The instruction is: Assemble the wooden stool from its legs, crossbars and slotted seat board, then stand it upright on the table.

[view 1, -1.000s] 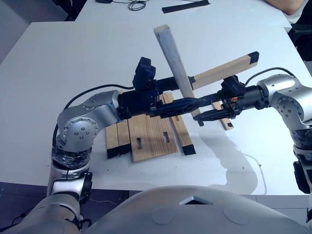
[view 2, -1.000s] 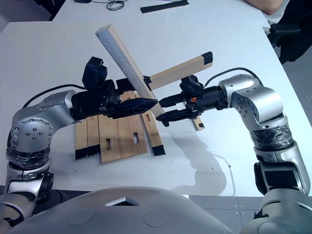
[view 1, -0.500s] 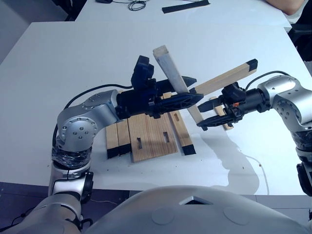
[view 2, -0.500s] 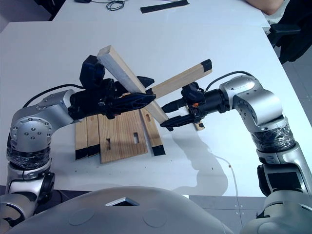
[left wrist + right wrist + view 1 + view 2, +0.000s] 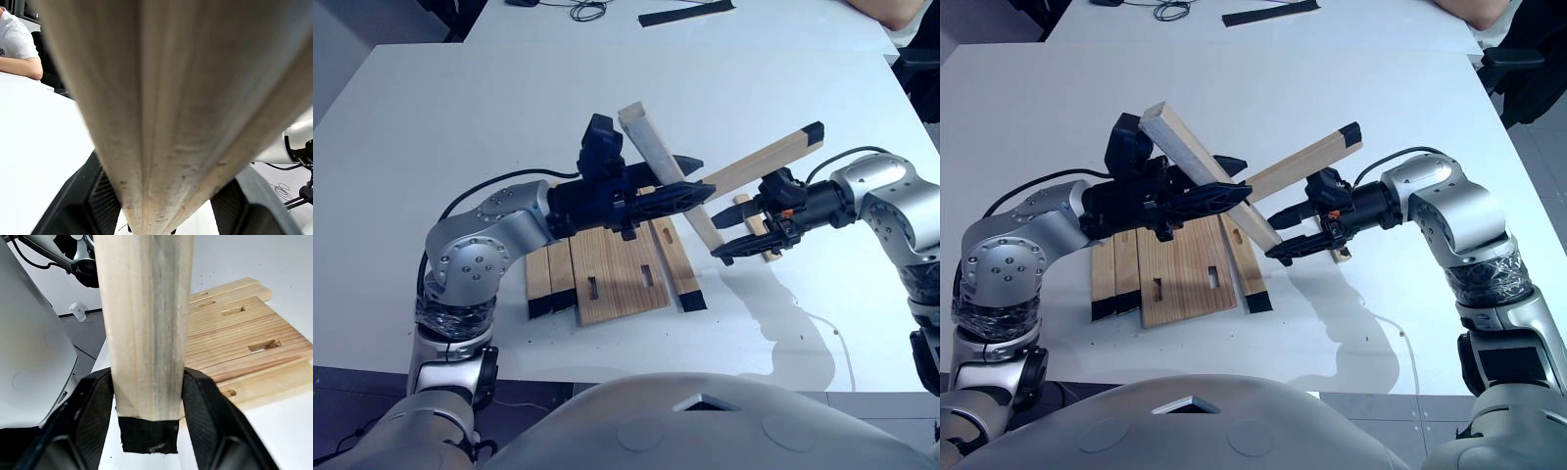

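The slotted seat board (image 5: 617,274) lies flat on the white counter (image 5: 460,117), and everything else sits around it. Above the board's far edge the left tool (image 5: 690,184) is clamped on a pale leg (image 5: 651,147). This leg is lifted off the counter and tilted, its bare top end up beyond the board and its lower end slanting down past the board's right side. There the right tool (image 5: 717,235) has closed on the same leg. From its wrist the fingers (image 5: 98,421) press both flanks just above the black-taped tip. A second leg (image 5: 764,157) with a black end is also in the air, rising away to the right of the board. It crosses the pale leg at the left tool, which hides how it is held. Two more legs (image 5: 551,279) lie side by side against the board's left edge. Another leg (image 5: 680,274) lies along its right edge, partly under the raised leg. A short wooden piece (image 5: 766,245) rests right of the board, beneath the right tool.
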Available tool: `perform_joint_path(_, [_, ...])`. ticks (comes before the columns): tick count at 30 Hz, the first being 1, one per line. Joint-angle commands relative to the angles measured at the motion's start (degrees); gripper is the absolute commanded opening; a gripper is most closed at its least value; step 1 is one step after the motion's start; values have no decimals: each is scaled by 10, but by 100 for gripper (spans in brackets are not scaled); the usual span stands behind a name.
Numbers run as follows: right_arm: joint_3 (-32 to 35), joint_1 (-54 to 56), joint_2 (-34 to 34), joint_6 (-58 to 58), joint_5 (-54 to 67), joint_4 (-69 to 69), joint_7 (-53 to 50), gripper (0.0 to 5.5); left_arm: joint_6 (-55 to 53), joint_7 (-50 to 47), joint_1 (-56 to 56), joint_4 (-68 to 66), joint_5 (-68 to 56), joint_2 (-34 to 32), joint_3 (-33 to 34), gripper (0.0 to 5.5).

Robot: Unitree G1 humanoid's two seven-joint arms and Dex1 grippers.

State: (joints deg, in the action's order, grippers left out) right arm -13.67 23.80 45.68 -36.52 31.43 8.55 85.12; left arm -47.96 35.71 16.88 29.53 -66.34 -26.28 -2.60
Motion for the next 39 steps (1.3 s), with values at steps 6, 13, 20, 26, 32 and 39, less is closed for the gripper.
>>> perform_joint_path(6, [9,13,-1,11,-17,3,-24,209,-10,5,-3,5,-2,1,-10,222])
perform_joint_path(13, [9,7,-3,14,-20,6,-29,209,-7,-9,1,-2,29,4,-17,222])
perform_joint_path(20, [10,4,-5,14,-19,9,-36,209,4,-2,-3,-16,52,4,-20,283])
perform_joint_path(26, [8,4,-3,15,-18,9,-35,209,6,-4,-3,-14,46,13,-18,356])
perform_joint_path(32, [8,1,-2,14,-17,12,-34,209,3,-13,3,-16,34,27,-10,356])
perform_joint_path(39, [8,-3,-2,15,-17,15,-33,209,-7,-28,7,-16,11,33,4,244])
